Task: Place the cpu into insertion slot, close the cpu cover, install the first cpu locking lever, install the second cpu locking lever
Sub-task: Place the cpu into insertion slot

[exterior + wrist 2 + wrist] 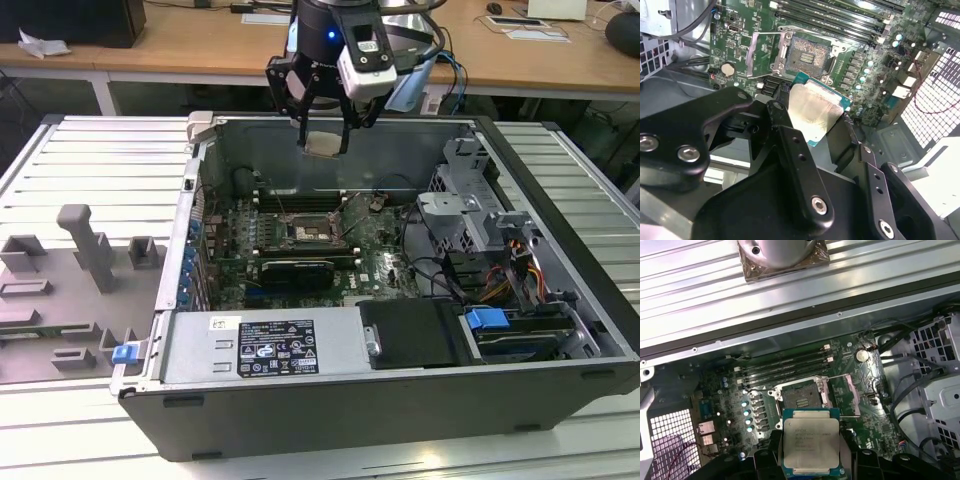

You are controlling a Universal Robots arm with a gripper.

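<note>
- Fingers (pixel 790 145) clamped on the cpu (pixel 815 112) edges, upper centre of the exterior view.
- Step one in hand: cpu hovers well above the insertion slot (pixel 308 232), mid-frame; cpu cover (pixel 752 55) open.
- Seating needs cpu level and square to slot.

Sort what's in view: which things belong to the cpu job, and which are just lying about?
Job: cpu, held in the tool; insertion slot, empty; cpu cover, open beside it.
Lying about: memory slots; long black card; power supply; grey blocks outside the case.
</note>
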